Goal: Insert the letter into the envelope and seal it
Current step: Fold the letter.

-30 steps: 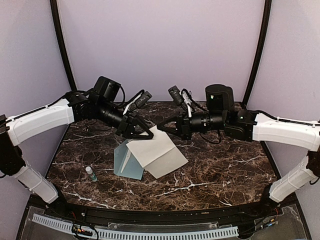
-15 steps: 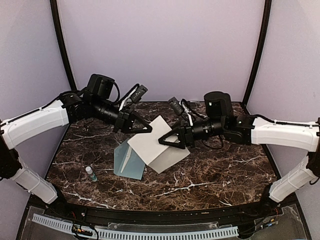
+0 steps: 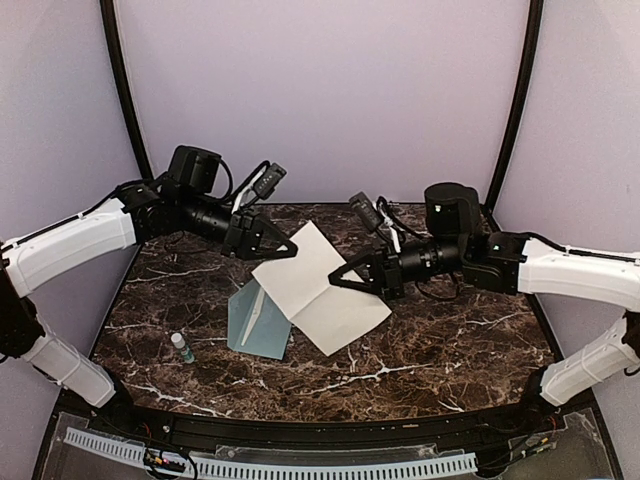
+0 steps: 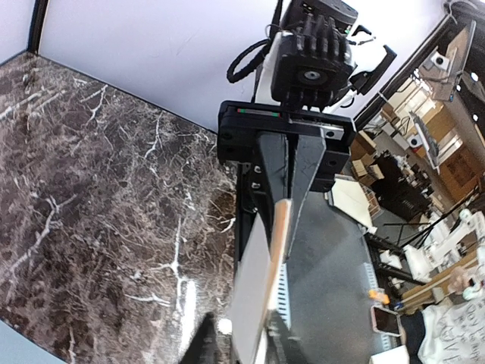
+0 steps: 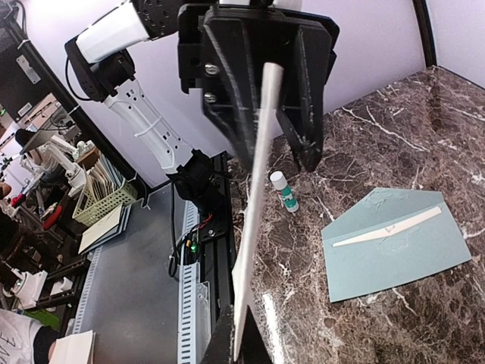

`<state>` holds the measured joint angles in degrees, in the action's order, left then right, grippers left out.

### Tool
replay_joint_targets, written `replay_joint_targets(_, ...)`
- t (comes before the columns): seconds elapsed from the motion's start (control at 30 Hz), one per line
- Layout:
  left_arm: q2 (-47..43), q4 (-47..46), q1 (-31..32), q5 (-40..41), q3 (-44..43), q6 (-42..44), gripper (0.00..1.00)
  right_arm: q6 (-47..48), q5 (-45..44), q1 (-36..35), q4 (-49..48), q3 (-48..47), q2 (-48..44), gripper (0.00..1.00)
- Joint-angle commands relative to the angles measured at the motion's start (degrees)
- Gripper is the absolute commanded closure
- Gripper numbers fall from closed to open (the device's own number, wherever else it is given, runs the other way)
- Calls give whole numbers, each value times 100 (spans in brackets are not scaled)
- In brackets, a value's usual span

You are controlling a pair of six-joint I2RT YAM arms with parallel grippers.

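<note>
Hanging between the arms at the centre of the top view, the letter (image 3: 318, 292) is pinched on one side: the left gripper (image 3: 290, 251) stands open around its upper-left edge and the right gripper (image 3: 334, 284) nips its right edge, only the right pair of fingers pressed onto the paper. The envelope (image 3: 256, 322) lies on the table (image 3: 450, 340) just lower left (a pale strip crosses its face). The sheet looks light, limp and easily creased, so holds near opposite edges should keep it taut.
</note>
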<state>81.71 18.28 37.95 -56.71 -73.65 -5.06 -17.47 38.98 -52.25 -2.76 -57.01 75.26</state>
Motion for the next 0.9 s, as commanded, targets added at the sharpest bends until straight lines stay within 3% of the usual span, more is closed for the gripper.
replay_joint_targets(0.0, -244, -59, -35, 95, 70, 20, 48, -21, -95, 46, -81, 57, -142, 100)
replay_joint_targets(0.07, -355, -1, -36, 536, 70, 127, 32, -73, -232, 48, -109, 65, -171, 100)
replay_joint_targets(0.13, -566, -4, -38, 1439, 71, 219, 25, -146, -490, 48, -109, 47, -193, 100)
replay_joint_targets(0.23, -1078, -357, -34, 3979, 301, 222, 22, -352, -998, 56, -86, 26, -183, 100)
replay_joint_targets(0.3, -1535, -791, -36, 4870, 612, 339, 18, -505, -1270, 66, -58, 5, -165, 100)
replay_joint_targets(0.4, -2073, -1345, 10, 4430, 1007, 633, 16, -766, -1613, 74, -40, -51, -100, 100)
replay_joint_targets(0.53, -2017, -1498, 510, 3544, 1234, 896, 16, -1146, -1738, 83, -212, -124, 40, 100)
replay_joint_targets(0.67, -1455, -1147, 1205, 4051, 1075, 1189, 16, -1435, -1640, 83, -491, -212, 200, 100)
replay_joint_targets(0.83, -984, -1046, 1497, 4650, 930, 1250, 11, -1481, -1467, 83, -626, -340, 329, 100)
replay_joint_targets(0.87, -985, -1064, 1489, 5117, 935, 1099, 7, -1450, -1517, 83, -607, -339, 305, 100)
